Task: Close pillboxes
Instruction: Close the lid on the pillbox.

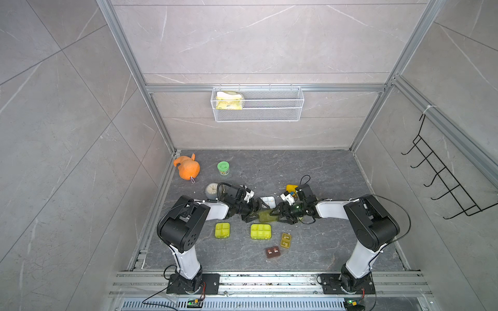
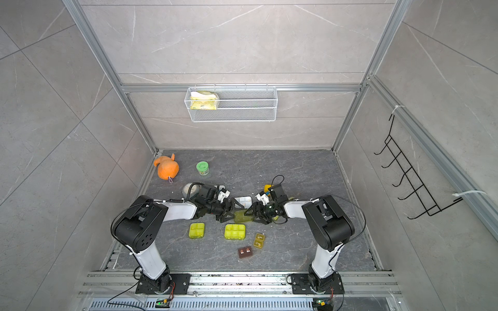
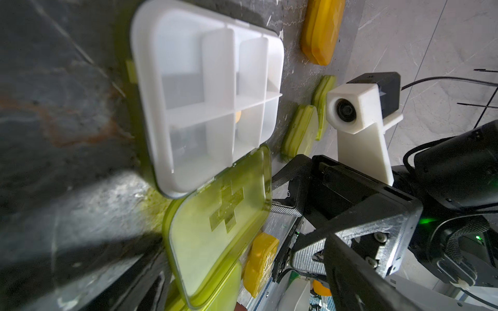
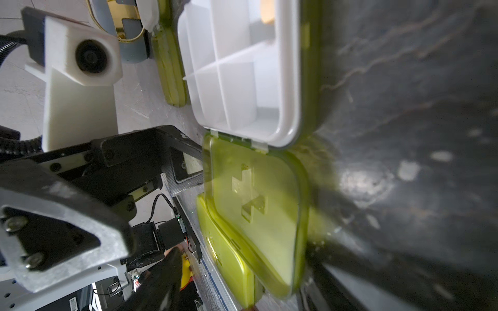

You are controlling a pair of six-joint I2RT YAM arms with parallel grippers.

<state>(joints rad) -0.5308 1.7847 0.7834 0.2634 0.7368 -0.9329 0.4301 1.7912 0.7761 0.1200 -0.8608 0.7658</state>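
1. On the left, the left tool (image 1: 255, 212) is spread wide and pinches nothing. The lid (image 3: 215, 223) lies between its fingers.
2. In the middle of the tabletop (image 1: 323, 172), between both arms, sits the open box (image 1: 267, 200). Its green lid lies flat, on the side nearer the arms' bases.
3. On the right, the right tool (image 1: 277, 214) is spread too and pinches nothing. One finger (image 3: 288, 210) seems to touch the lid's side edge.
4. We think one tool should hold the white tray steady. The other should slip under the lid's free edge, swing it over the hinge and press until it snaps. Go slowly, or the box may slide.
5. Now we count, left to right. Not boxes: one orange toy (image 1: 187, 168), one clock (image 1: 211, 189), one green jar (image 1: 223, 167).
6. From above we see six boxes: a shut green box (image 1: 222, 230), a second shut green box (image 1: 260, 231), the open box, a brown box (image 1: 273, 252), an amber box (image 1: 285, 240) and an orange box (image 1: 292, 187). The tiny ones are too small to tell if they are shut.
7. The arms hide more: at least one hidden green box (image 4: 172, 67) under the left arm, and two under the right, a near green box (image 3: 299, 132) and a far green box (image 3: 323, 107).
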